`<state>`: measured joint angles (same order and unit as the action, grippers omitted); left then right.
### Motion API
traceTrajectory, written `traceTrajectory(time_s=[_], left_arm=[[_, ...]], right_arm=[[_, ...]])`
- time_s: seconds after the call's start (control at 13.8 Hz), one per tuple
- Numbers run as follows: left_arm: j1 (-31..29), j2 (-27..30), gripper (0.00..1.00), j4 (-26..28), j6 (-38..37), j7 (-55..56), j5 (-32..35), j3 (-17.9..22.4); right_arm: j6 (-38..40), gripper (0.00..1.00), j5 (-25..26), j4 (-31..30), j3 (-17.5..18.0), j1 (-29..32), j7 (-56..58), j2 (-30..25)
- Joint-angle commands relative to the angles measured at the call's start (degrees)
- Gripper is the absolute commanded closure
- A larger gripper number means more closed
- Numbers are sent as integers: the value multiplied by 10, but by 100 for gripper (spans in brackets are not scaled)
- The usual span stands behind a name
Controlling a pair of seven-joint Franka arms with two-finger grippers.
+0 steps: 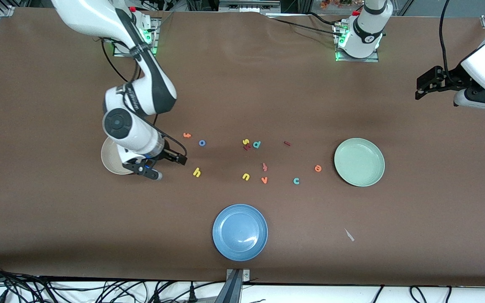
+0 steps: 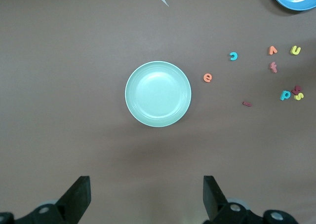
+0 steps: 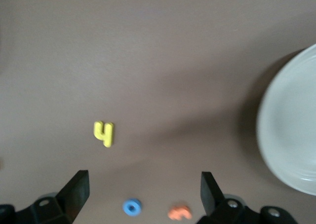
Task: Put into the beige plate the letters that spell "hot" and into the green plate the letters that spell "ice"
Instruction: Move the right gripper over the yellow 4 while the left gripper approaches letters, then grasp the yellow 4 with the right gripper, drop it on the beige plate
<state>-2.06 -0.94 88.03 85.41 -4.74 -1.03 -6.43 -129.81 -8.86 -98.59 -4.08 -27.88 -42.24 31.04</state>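
Right gripper [image 1: 163, 163] at mid-left of the front view, low over bare table between the beige plate [image 1: 108, 162] and the yellow h [image 1: 196, 171]; jaws spread wide, holding nothing. Left gripper [image 1: 422, 86] at the upper right, waiting in the air; fingers fully apart, empty. Blue o [image 1: 202, 143] and orange t [image 1: 187, 135] just above the h; green plate [image 1: 359, 162] at centre right, with orange e [image 1: 318, 168], teal c [image 1: 296, 181] and dark red i [image 1: 287, 143] scattered beside it. Both plates bare so far. Risks: tiny flat foam slipping from a pinch; picking the yellow u [image 1: 246, 176] or teal d [image 1: 256, 144] by mistake, given similar colours.
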Motion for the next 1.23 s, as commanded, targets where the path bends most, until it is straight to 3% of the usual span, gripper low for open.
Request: traceTrajectory(time_s=[0.0, 0.22, 0.36, 0.65, 0.87, 1.01, 1.16], left_arm=[[5, -5, 0, -10, -10, -6, 2, -9], [5, -49, 0, -8, -28, -7, -8, -67], [20, -90, 0, -11, -31, -8, -10, -84], [106, -175, 0, -11, -19, -11, -9, -96], [149, -210, 0, -3, 50, -64, -6, -96], [145, -224, 0, 5, 88, -166, -20, -96], [150, -237, 0, 11, 98, -183, -32, -96]], right_arm=[[-8, 0, -9, 76, -3, -21, -57, 71], [-8, 0, -9, 124, -3, -30, -77, 119], [-10, 0, -9, 132, -3, -30, -79, 137], [-10, 0, -29, 181, -3, -34, -83, 179], [-10, 1, -29, 181, -3, -32, -79, 186], [-10, 5, -29, 182, -3, -32, -79, 192], [-10, 17, -31, 181, -3, -32, -79, 193]])
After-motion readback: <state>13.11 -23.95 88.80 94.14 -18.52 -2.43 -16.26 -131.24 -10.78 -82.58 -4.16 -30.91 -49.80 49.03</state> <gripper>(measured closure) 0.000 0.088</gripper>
